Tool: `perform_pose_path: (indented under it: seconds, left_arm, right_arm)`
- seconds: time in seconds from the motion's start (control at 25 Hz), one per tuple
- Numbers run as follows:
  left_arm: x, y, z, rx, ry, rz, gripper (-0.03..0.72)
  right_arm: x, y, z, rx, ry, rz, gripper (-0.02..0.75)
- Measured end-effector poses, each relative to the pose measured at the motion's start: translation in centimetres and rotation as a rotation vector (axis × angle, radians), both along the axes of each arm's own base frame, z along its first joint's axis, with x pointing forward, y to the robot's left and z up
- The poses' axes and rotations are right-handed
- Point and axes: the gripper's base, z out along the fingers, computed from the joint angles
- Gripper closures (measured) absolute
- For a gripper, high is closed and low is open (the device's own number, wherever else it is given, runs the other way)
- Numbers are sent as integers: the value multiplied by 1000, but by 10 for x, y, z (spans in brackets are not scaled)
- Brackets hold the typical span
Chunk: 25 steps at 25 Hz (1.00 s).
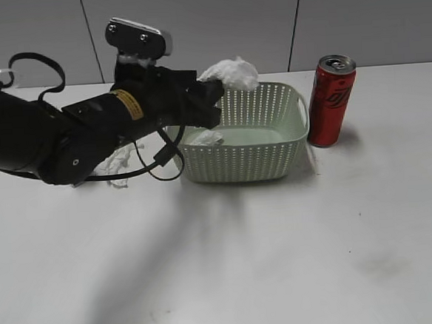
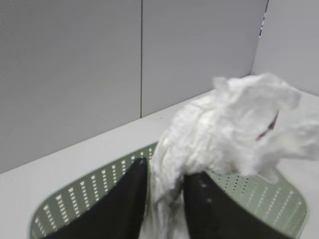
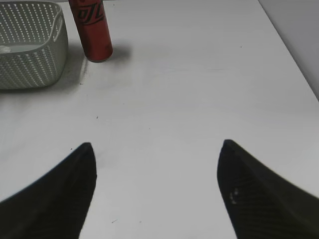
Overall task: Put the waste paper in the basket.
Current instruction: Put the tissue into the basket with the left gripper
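Note:
My left gripper point(image 1: 215, 95) is shut on a crumpled wad of white waste paper point(image 1: 233, 73) and holds it above the back left rim of the pale green basket point(image 1: 275, 161). In the left wrist view the wad point(image 2: 234, 129) sticks up between the two black fingers point(image 2: 165, 179), with the basket's perforated rim point(image 2: 79, 194) below. Another wad point(image 1: 205, 138) lies inside the basket. A further wad point(image 1: 118, 163) lies on the table left of the basket, partly hidden by my left arm. My right gripper point(image 3: 155, 149) is open and empty over bare table; it is out of the exterior view.
A tall red drink can point(image 1: 331, 100) stands just right of the basket; it also shows in the right wrist view point(image 3: 91, 30) next to the basket point(image 3: 35, 59). The table's right edge point(image 3: 291, 50) runs along the right wrist view.

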Motion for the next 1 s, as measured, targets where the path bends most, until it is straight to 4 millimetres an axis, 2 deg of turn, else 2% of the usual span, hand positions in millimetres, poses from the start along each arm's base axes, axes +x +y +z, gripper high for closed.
perform_pose_path:
  seconds: [0.12,0.24,0.36,0.44,0.6,0.76,1.0]
  left_arm:
    - [7,-3,-4,27,70,26,105]
    - [10,-4,-4,47,119,39,49]
    - [9,-3,1,96,192,42,45]
    - [8,-3,12,139,253,41,45]
    - [14,0,50,170,302,53,51]
    - [31,2,80,167,333,82,55]
    - [58,-15,75,275,536,81,60]
  right_arm:
    - [0,0,0,0,0,0,167]
    - [0,0,0,0,0,0,167]
    - [0,0,0,0,0,0,167]
    - [0,0,0,0,0,0,167]
    - [0,0,0,0,0,0,167]
    - [0,0,0,0,0,0,167]
    - [0,0,0,0,0,0,167]
